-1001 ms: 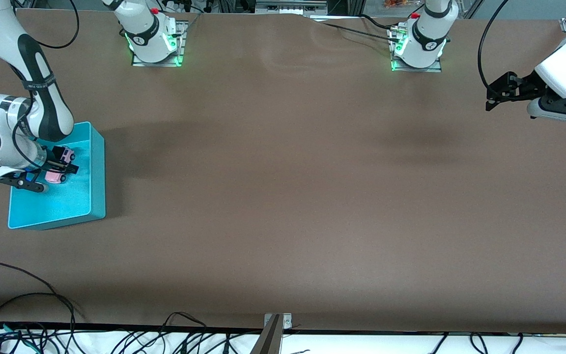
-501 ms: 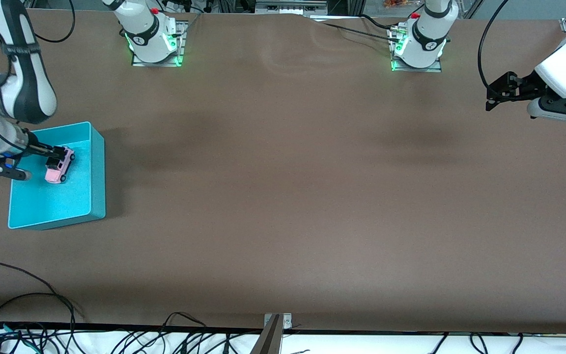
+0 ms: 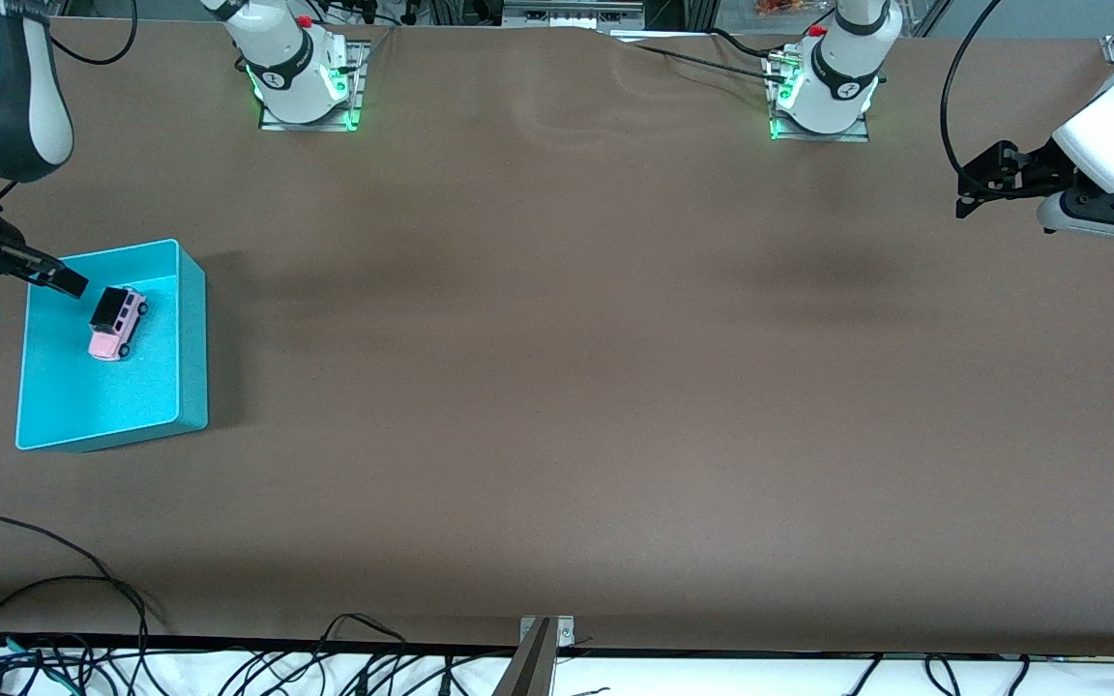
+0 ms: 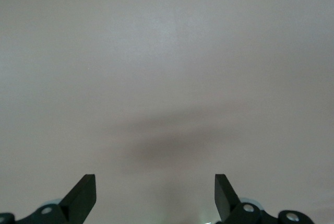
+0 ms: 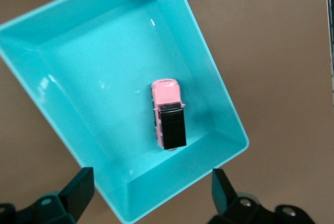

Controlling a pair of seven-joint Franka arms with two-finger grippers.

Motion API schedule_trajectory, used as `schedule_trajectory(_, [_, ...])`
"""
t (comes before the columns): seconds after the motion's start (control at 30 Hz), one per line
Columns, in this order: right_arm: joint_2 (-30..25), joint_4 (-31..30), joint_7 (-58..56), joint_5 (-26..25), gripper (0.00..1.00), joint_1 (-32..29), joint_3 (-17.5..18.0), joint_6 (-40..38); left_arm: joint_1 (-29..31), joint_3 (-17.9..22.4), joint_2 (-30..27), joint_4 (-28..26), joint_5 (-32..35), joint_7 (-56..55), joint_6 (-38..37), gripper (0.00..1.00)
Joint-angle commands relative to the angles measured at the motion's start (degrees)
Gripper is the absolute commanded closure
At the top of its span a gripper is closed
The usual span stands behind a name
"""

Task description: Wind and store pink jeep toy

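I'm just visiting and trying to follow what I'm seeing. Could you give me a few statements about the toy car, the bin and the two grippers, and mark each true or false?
1. The pink jeep toy lies inside the turquoise bin. True.
2. The right gripper grips the jeep. False: it is open above the bin, apart from the jeep.
3. The left gripper is open over bare table. True.
4. The jeep lies on its roof. False: it stands on its wheels.
5. A second toy sits in the bin. False: only the jeep.
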Motion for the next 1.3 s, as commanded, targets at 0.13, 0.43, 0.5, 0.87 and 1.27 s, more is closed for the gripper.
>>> schedule_trajectory(0.13, [-6.24,3.08,0.75,12.83,0.0,2.65,0.76,-7.28,-0.05,-0.06,0.72,1.77,0.72,-0.23,-0.66,0.0])
schedule_trajectory(0.43, [-6.24,13.62,0.67,18.99,0.0,4.41,1.55,-18.97,-0.05,-0.06,0.72,1.77,0.72,-0.23,-0.66,0.0])
schedule_trajectory(0.5, [-6.24,15.38,0.67,19.16,0.0,4.41,2.34,-20.82,-0.05,-0.06,0.72,1.77,0.72,-0.23,-0.66,0.0])
schedule_trajectory(0.87, [-6.33,18.99,-3.46,19.08,0.0,4.41,7.0,-23.55,-0.05,-0.06,0.72,1.77,0.72,-0.23,-0.66,0.0])
schedule_trajectory(1.27, [-6.24,19.69,-7.86,16.36,0.0,4.5,9.81,-24.25,-0.05,-0.06,0.72,1.77,0.72,-0.23,-0.66,0.0])
